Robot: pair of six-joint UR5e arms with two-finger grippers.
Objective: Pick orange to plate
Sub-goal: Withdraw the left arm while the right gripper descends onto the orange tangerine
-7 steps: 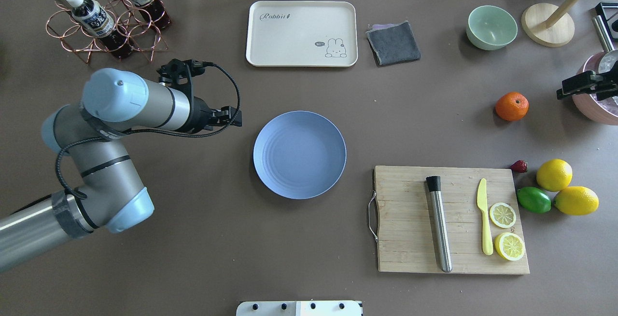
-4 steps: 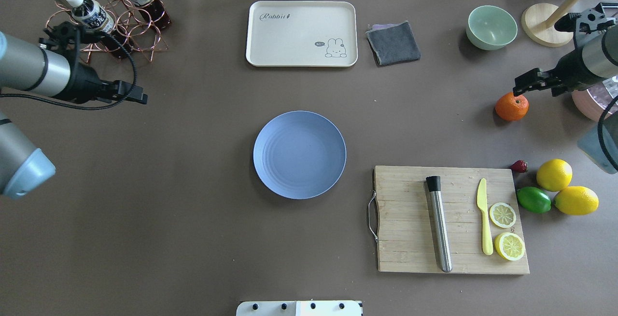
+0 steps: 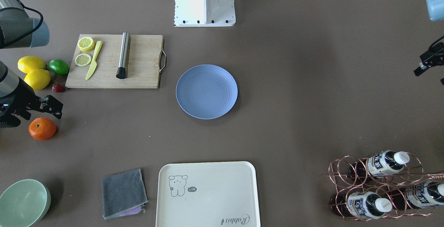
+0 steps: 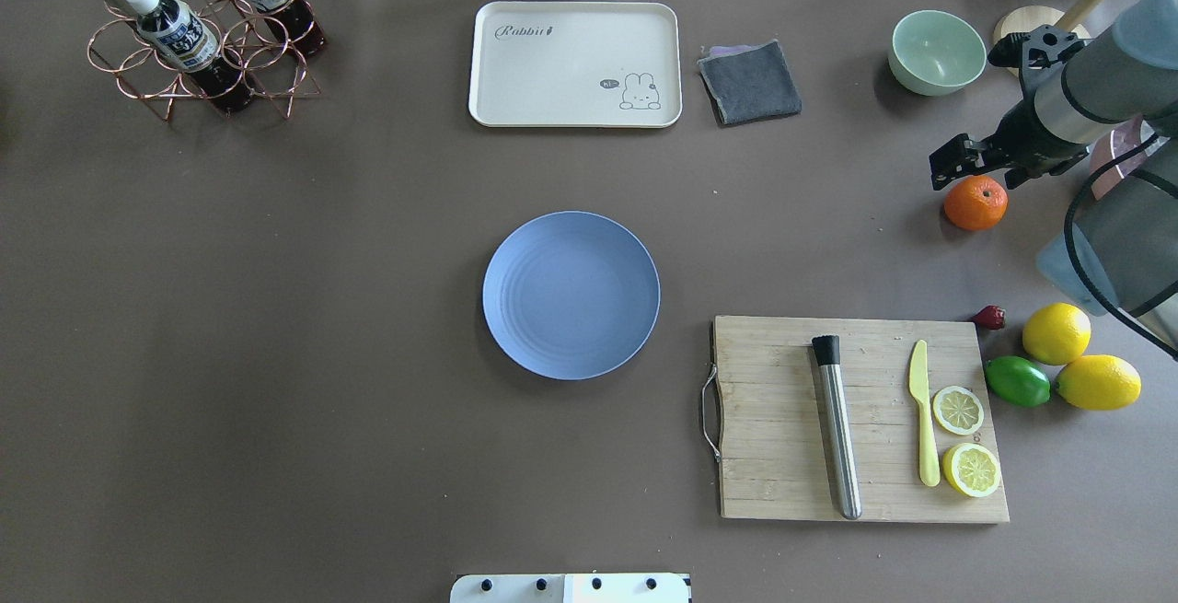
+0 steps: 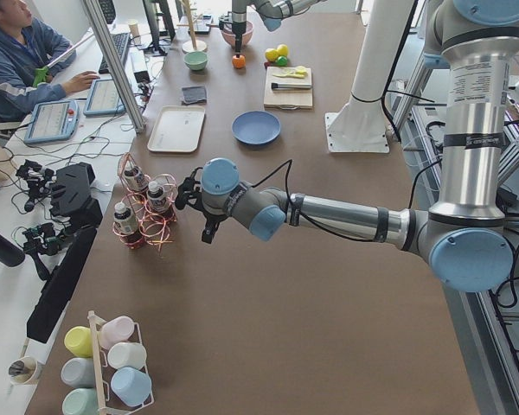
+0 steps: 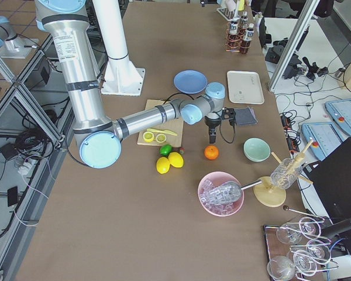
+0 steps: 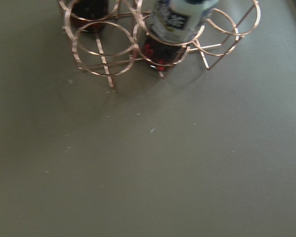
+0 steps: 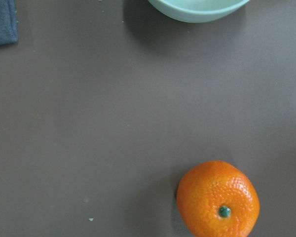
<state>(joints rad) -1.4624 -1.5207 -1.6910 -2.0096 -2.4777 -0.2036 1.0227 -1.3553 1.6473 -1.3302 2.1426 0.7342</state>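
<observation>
Your orange [image 8: 218,198] sits bright, pebbled, green-dimpled on the table [image 8: 89,123]; the right gripper [image 4: 943,170] hangs close by it; its jaws are parted wide.

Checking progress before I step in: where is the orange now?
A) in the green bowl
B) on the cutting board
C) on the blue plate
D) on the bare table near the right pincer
D: the orange sits on the table by the right pincer, far from the empty plate.
</observation>
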